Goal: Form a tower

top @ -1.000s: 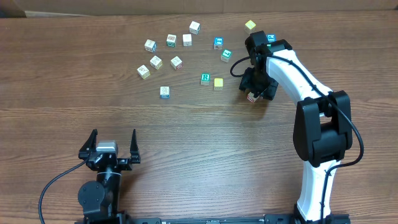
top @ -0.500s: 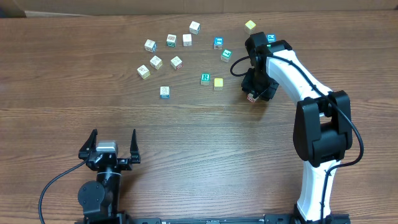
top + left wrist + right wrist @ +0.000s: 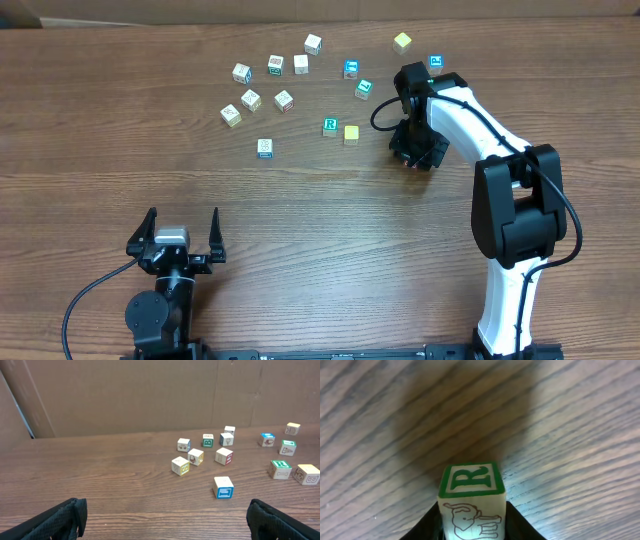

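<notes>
Cube (image 3: 471, 502) — green R, animal sketch.

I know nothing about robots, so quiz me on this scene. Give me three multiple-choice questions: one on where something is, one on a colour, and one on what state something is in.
1. Where is the left gripper?
A) Over the scattered cubes
B) On the robot's side of the table, apart from every block
C) Touching the right arm

2. What colour is the letter on the gripped block between the right gripper fingers?
A) Red
B) Blue
C) Green

3. How does the left gripper stand?
A) Shut on a block
B) Wide open, empty
C) Shut, empty

Answers:
1 B: the overhead view shows the loose blocks far from it, across the table.
2 C: the right wrist view shows a green R in a green border.
3 B: its fingers stand far apart, with nothing between them.
</notes>
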Robot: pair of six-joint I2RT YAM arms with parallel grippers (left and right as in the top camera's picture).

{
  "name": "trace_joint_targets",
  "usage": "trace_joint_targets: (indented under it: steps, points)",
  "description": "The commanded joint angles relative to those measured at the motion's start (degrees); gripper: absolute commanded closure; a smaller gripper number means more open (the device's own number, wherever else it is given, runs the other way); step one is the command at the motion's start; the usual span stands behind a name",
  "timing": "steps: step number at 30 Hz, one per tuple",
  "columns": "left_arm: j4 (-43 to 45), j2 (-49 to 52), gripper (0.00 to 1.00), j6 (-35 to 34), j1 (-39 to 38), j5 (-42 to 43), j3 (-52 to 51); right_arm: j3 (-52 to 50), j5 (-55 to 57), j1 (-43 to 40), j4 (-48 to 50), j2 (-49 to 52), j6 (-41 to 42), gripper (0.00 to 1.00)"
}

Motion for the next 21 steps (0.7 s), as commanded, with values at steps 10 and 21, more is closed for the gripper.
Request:
trace_joint_targets:
  steps: [10,21]
  points:
    - [-0.15,-0.5,0.0,-0.57,-0.39,-0.17,-0.2,-0.26,0.83,-0.15,1.46,-0.48,-8.39,0.46]
    - [-0.15,-0.5,0.0,-0.57,-0.39,-0.15,-0.2,-0.26,0.57,-0.13,2.32,-0.48,-20.33,0.69]
